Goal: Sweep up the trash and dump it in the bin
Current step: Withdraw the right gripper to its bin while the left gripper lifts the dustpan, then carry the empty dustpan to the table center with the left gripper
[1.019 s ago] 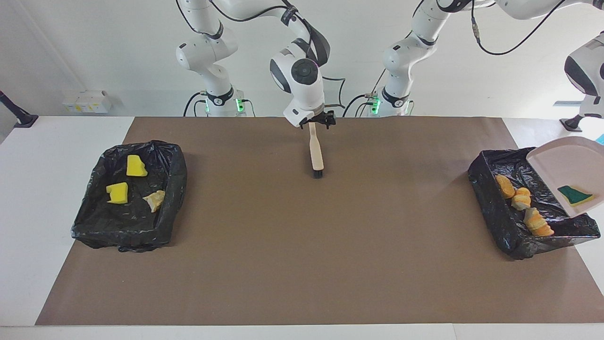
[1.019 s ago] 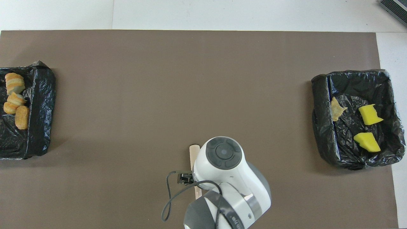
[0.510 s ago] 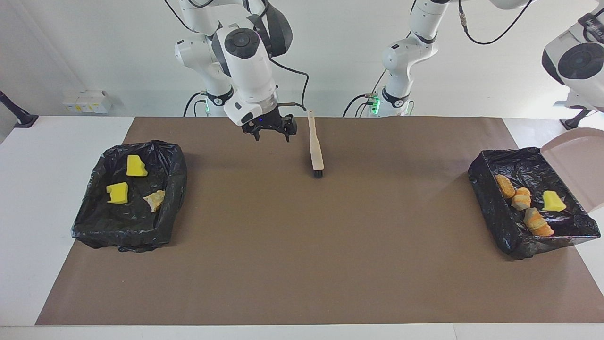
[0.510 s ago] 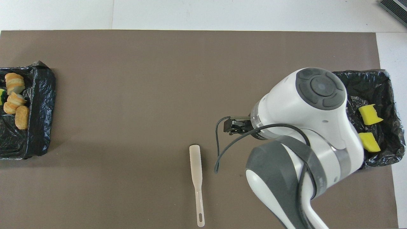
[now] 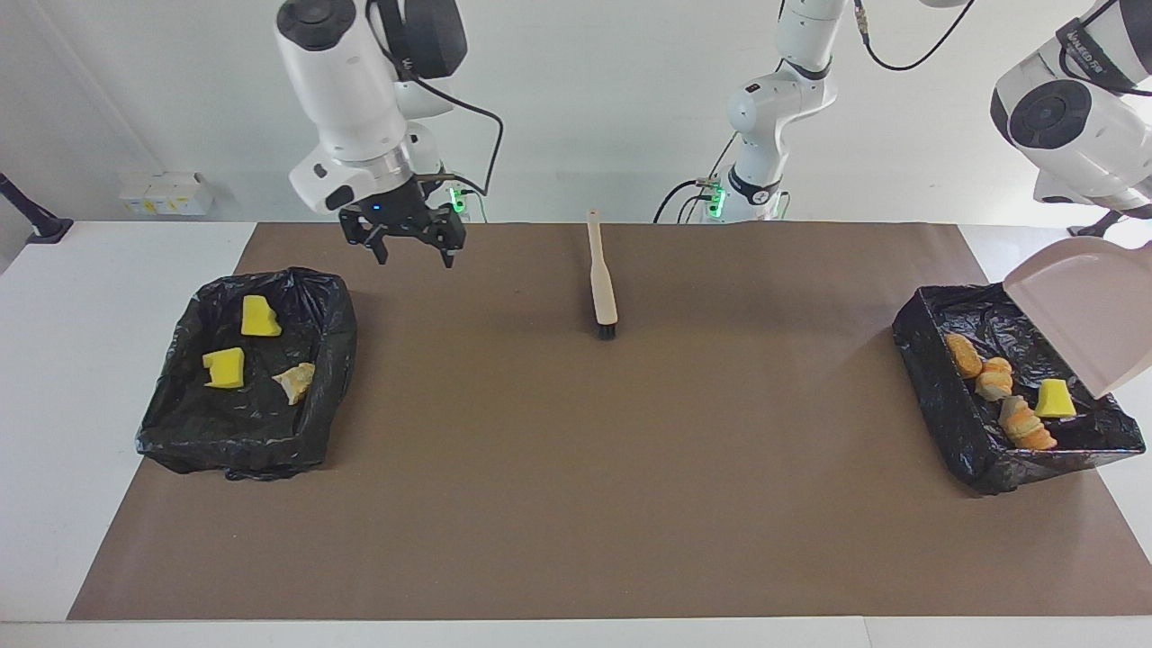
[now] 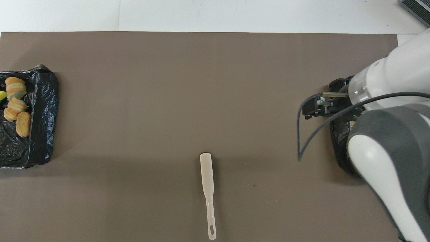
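Two black-lined bins hold the trash. The bin (image 5: 337,360) at the right arm's end has two yellow sponge chunks (image 5: 260,317) and a tan scrap (image 5: 294,382). In the other bin (image 5: 945,414) (image 6: 42,111) lie orange-brown pieces (image 5: 994,378) (image 6: 15,88) and a yellow wedge (image 5: 1055,399). A beige dustpan (image 5: 1080,315) hangs tilted over this bin, carried by the left arm; its gripper is past the view's edge. My right gripper (image 5: 414,256) (image 6: 310,109) is open and holds nothing, raised over the mat beside its bin.
A wooden brush (image 5: 601,279) (image 6: 207,178) lies on the brown mat (image 5: 576,468), midway between the bins and near the robots. In the overhead view the right arm covers most of the bin at its end. White table shows outside the mat.
The right gripper left the brush on the mat, rose and swung toward the bin at its end. The green-and-yellow wedge slid off the dustpan into the bin, and the dustpan tipped steeper.
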Motion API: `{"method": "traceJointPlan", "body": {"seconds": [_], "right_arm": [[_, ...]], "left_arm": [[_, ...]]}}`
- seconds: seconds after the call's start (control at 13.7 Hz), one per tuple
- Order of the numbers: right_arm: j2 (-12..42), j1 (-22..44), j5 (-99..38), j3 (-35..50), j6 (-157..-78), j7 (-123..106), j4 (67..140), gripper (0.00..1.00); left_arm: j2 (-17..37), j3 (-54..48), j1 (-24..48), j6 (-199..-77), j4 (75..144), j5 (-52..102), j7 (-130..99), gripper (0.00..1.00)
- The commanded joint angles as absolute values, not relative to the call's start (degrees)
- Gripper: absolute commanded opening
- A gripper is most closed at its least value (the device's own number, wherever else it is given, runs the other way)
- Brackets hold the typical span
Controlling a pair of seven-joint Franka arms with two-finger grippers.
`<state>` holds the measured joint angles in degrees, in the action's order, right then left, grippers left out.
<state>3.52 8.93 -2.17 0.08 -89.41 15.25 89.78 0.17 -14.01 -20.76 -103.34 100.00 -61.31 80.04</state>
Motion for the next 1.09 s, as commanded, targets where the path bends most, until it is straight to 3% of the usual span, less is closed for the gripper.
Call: {"method": "traceJointPlan", "body": {"seconds": [0.0,0.29,0.58,1.02], "right_arm": [[1.34,3.00,-3.60,0.96,-87.36,11.69,89.38,1.00],[0.27,1.50,-1.76,0.53,-89.72,11.08,90.96,1.00],[-1.58,0.88,-1.05,0.53,-97.55,6.86,94.66,1.00],[-1.50,1.32,-1.49,-0.96,-97.73,7.03,94.49,1.00]], "left_arm": [[0.00,-13.97,-14.96,-96.43,97.21,-54.16,79.81,0.00],[-0.17,-13.98,-13.97,-94.66,97.56,-41.26,73.58,0.00],[-1.23,-14.15,-14.41,-94.22,99.57,-26.22,59.10,0.00],[-0.80,-14.15,-12.75,-96.23,102.92,-12.67,34.76,0.00]]}}
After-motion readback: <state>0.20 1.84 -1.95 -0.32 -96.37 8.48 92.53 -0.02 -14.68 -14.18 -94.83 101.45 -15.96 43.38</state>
